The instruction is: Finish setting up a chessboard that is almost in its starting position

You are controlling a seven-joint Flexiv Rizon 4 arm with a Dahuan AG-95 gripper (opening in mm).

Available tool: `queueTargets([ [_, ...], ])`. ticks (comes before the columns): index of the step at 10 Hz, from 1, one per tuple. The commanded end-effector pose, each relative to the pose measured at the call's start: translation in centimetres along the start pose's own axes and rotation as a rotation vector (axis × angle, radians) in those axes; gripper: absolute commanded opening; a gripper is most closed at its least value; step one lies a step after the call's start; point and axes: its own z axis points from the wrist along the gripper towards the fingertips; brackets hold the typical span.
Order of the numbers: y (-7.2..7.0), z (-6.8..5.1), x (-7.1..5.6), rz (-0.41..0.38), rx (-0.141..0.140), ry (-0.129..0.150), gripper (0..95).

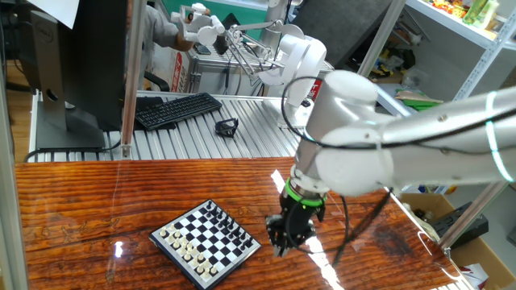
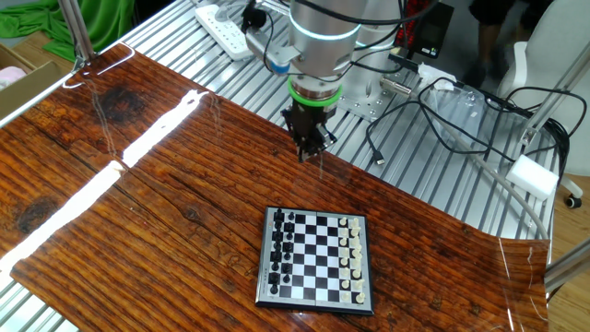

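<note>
Showing in one view only: keyboard (image 1: 177, 109) and monitor (image 1: 72, 64) behind the table; power strip (image 2: 226, 18) and loose cables (image 2: 442, 101) in the other.
Arm: white arm (image 1: 363, 145) reaching down, gripper (image 2: 310, 148) pointing at the table (image 2: 138, 184) just beyond the chessboard (image 2: 316, 257).
Jaws: cannot tell how far open; nothing seen held.
Surface: glossy reddish wood, glare streaks.
Chessboard: flat near the table's edge, black and white pieces along opposite sides.

Bright, sharp views, streaks of white glare across the glossy table (image 2: 111, 231).
</note>
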Motion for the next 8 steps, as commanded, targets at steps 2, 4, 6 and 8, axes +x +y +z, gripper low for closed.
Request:
queueTargets([
  [2, -0.1, -0.1, 1.0, 0.013, -0.008, -0.010, 0.0],
  [4, -0.1, -0.2, 1.8, 0.031, -0.014, -0.004, 0.0],
  [6, 0.1, 0.1, 1.6, 0.045, -0.025, -0.005, 0.0],
  [8, 0.3, 0.5, 1.4, 0.054, -0.030, -0.005, 0.0],
])
